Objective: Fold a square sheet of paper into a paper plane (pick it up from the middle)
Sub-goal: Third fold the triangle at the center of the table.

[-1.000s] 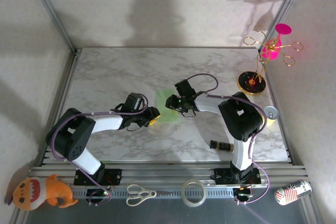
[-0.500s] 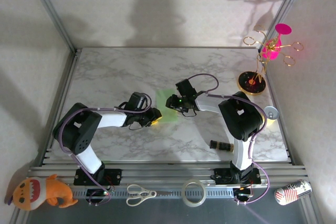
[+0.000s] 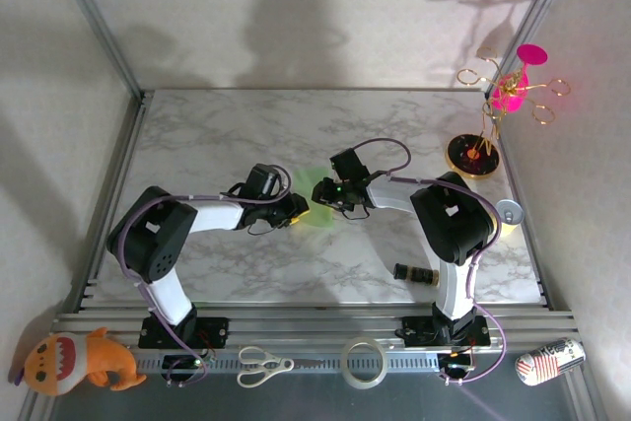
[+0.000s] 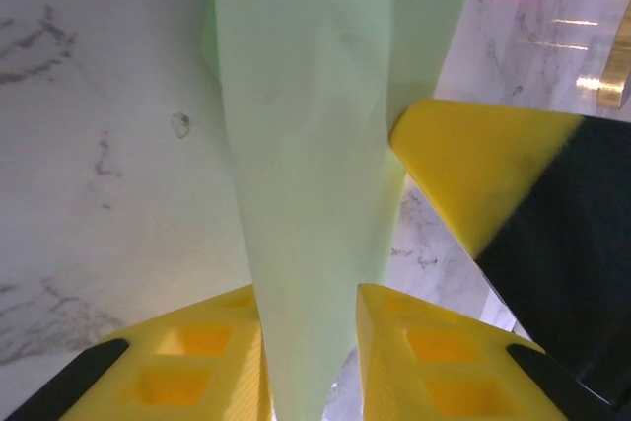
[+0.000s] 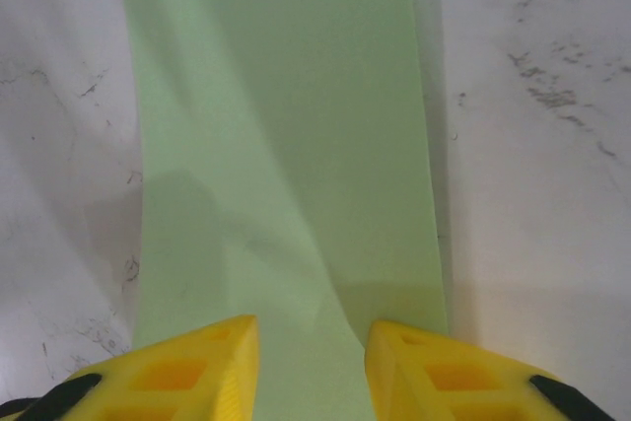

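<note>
The square sheet of paper [image 3: 315, 212], light green, lies mid-table, bunched between both grippers. My left gripper [image 3: 299, 210] is at its left edge and my right gripper [image 3: 320, 194] at its upper right. In the left wrist view the paper [image 4: 306, 145] rises as a ridge through the left gripper [image 4: 308, 293]. It touches the left finger, and a sliver of marble shows by the right finger. A finger of the right gripper [image 4: 463, 175] is close ahead. In the right wrist view the paper [image 5: 286, 145] buckles upward between the parted fingers of the right gripper [image 5: 313, 327].
A black cylinder [image 3: 416, 273] lies near the right arm's base. A gold-based wire stand with a pink ornament [image 3: 473, 155] and a can [image 3: 509, 212] are at the right edge. Scissors [image 3: 264, 366], a tape roll [image 3: 363, 362] and a plush toy [image 3: 79, 362] lie off the table's front.
My left gripper has slid right onto the paper and its jaws have narrowed. The paper has bunched into a smaller, raised shape. The right gripper has barely moved.
</note>
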`<move>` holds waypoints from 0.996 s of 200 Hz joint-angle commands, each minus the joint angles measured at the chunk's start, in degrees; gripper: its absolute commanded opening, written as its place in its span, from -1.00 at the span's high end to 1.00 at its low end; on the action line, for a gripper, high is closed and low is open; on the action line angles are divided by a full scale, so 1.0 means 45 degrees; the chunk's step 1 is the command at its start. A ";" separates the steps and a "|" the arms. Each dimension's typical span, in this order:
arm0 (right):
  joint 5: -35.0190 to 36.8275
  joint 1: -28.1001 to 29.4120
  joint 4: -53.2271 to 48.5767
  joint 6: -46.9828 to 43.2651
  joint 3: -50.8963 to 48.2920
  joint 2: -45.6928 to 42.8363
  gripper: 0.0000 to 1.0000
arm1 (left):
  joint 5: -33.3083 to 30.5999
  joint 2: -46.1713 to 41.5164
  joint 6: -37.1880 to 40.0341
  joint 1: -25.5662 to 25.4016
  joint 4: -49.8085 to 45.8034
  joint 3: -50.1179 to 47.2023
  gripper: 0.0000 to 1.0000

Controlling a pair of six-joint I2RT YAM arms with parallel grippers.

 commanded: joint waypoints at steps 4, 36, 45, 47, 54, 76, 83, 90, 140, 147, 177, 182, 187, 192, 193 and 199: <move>0.0084 -0.0096 -0.1026 -0.0255 -0.0245 0.0621 0.26 | -0.0173 0.0233 -0.0014 0.0311 0.0210 0.0237 0.48; -0.0051 -0.0135 -0.0723 -0.0326 -0.0328 0.0523 0.26 | 0.0263 0.0421 -0.0142 0.0583 0.0470 0.0373 0.51; -0.0083 -0.0133 -0.0623 -0.0399 -0.0359 0.0484 0.26 | 0.0312 0.0495 -0.0152 0.0637 0.0485 0.0402 0.52; -0.0080 -0.0135 -0.0603 -0.0418 -0.0366 0.0469 0.26 | 0.0324 0.0514 -0.0159 0.0645 0.0489 0.0414 0.52; -0.0138 -0.0135 -0.0530 -0.0532 -0.0388 0.0420 0.26 | 0.0347 0.0557 -0.0176 0.0702 0.0519 0.0412 0.54; -0.0154 -0.0136 -0.0079 -0.0855 -0.0543 0.0057 0.23 | 0.0425 0.0694 -0.0292 0.0764 0.0673 0.0393 0.65; -0.0126 -0.0150 0.0068 -0.1008 -0.0549 -0.0082 0.22 | 0.0450 0.0734 -0.0370 0.0765 0.0750 0.0397 0.69; -0.0083 -0.0153 0.0203 -0.1168 -0.0512 -0.0217 0.19 | 0.0489 0.0765 -0.0414 0.0777 0.0773 0.0411 0.73; 0.0745 -0.0151 0.1382 -0.2754 -0.0746 -0.1915 -0.20 | 0.0491 0.0552 -0.0939 0.0815 0.0963 0.0370 1.00; 0.0904 -0.0155 0.1585 -0.3122 -0.0926 -0.2215 -0.25 | 0.0509 0.0507 -0.1082 0.0823 0.1077 0.0309 1.00; 0.2155 0.0250 0.2643 -0.5705 -0.1980 -0.3308 -0.35 | 0.0607 0.0375 -0.1668 0.0824 0.1466 0.0080 1.00; 0.2242 0.0370 0.2887 -0.6279 -0.2199 -0.3456 -0.35 | 0.0624 0.0375 -0.1718 0.0823 0.1466 0.0080 1.00; 0.2115 0.0470 0.3056 -0.6867 -0.2370 -0.3559 -0.33 | 0.0644 0.0366 -0.1760 0.0830 0.1778 0.0089 1.00; 0.2041 0.0569 0.3034 -0.7402 -0.2463 -0.3640 -0.32 | 0.0662 0.0371 -0.1782 0.0824 0.1779 0.0099 1.00; 0.2059 0.0588 0.3016 -0.7497 -0.2471 -0.3649 -0.32 | 0.0664 0.0368 -0.1782 0.0824 0.1779 0.0099 1.00; 0.2106 0.0698 0.2877 -0.7922 -0.2493 -0.3715 -0.32 | 0.0681 0.0365 -0.1783 0.0823 0.1757 0.0099 1.00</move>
